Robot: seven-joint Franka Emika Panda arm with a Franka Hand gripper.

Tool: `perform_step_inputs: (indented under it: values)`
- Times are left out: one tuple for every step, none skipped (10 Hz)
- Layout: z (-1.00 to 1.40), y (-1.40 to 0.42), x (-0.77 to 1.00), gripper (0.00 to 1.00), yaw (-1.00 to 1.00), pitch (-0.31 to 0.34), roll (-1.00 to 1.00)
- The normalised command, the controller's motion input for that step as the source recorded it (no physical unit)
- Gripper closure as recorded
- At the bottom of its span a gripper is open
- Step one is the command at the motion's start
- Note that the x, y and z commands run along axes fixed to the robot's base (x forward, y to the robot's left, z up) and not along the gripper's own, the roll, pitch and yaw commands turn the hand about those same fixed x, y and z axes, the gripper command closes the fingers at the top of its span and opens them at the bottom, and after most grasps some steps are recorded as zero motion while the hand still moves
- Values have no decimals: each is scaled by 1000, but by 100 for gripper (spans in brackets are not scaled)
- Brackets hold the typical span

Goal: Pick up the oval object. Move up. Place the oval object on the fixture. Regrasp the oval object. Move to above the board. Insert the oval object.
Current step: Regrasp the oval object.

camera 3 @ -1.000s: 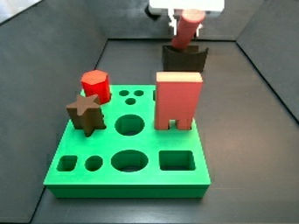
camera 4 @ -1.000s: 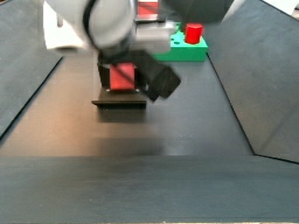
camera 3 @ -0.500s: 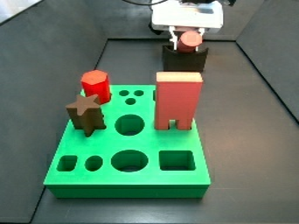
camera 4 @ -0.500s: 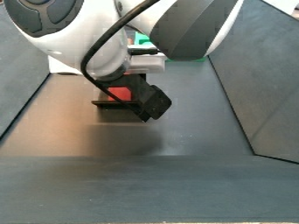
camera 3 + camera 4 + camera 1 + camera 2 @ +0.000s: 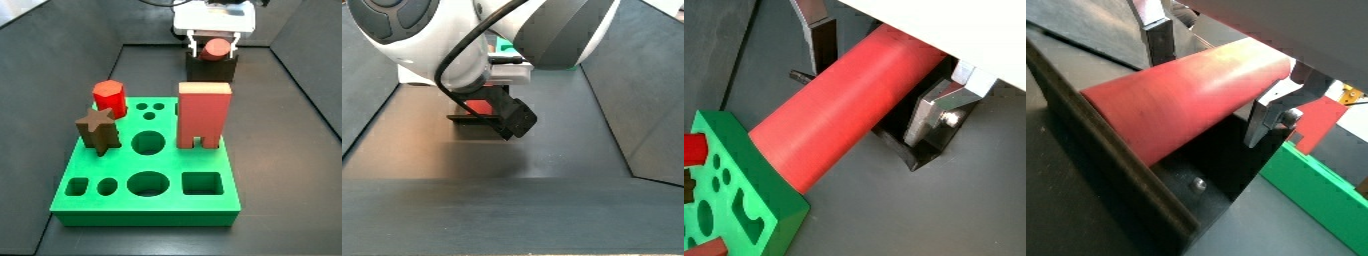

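Oval object (image 5: 851, 110), a smooth light-red rod, lies lengthwise between the gripper's (image 5: 885, 70) silver fingers (image 5: 931, 112) in a wrist view, with the green board's (image 5: 738, 190) corner beyond its far end. The pads stand off the rod.

In a wrist view, the oval object (image 5: 1193, 100) rests across the top of the dark fixture (image 5: 1153, 205), one finger (image 5: 1269, 115) beside its flank.

In a side view, the gripper (image 5: 215, 28) sits low over the fixture (image 5: 210, 68) behind the board (image 5: 150, 185), the rod's round end (image 5: 215, 45) showing between the fingers.

In a side view, the arm's bulk hides most; a red sliver (image 5: 477, 104) shows above the fixture (image 5: 476, 120).

This looks like the placing or regrasping step. To do it well, the rod should settle fully in the notch before any new grip, and the fingers should close squarely on its flanks.
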Motion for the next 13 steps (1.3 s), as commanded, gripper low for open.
perform_step_inputs:
  values:
    - [1000, 2, -3, 0, 61, 40, -26]
    - [1000, 2, -18, 0, 52, 51, -5]
    - [1000, 1, -26, 0, 29, 66, 20]
    - [1000, 3, -31, 0, 15, 83, 32]
    - [964, 5, -32, 0, 5, 92, 34]
    - [661, 9, -28, 0, -19, 100, 40]
    - [477, 10, -21, 0, -34, 102, 44]
    - [289, 8, -17, 0, -46, 95, 43]
    - [0, 0, -1000, 0, 59, 7, -4]
    - [-43, -3, -1000, 0, 50, -20, -28]
    - [-11, -3, -1000, 0, 16, -55, -4]
    - [-11, -6, -1000, 0, 8, -63, 17]
    - [-13, -8, -1000, 0, 8, -71, 40]
